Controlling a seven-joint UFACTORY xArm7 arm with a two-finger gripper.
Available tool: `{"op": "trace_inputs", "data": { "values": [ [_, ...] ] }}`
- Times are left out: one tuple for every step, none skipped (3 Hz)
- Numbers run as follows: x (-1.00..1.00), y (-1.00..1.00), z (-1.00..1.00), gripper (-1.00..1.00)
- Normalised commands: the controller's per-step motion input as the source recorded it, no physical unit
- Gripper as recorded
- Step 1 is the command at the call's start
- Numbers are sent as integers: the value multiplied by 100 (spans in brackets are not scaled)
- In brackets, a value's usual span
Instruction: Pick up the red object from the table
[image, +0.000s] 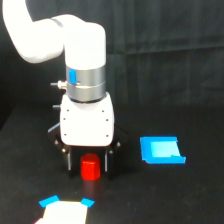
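The pincer (87, 161) stands spread, its fingers (68, 161) at nine and three o'clock of the red object (90, 167), which sits upright on the bench (165, 200).

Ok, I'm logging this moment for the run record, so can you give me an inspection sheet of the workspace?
Surface: table, matte black, dark.
Job's things: red object, upright, between the end effector's fingers.
Clutter: flat blue piece on the exterior view's right; white piece with blue corners at the bottom edge.
Grippers: end effector low, fingers straddling the red object; contact cannot be told.
Cables: nothing seen.
Surroundings: black backdrop.
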Motion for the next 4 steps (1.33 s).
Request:
{"op": "trace_inputs", "data": {
  "values": [
    [36, 18, -7, -100],
    [31, 44, -5, -100],
    [31, 9, 100, -100],
    [-5, 67, 100, -31]
  ]
}}
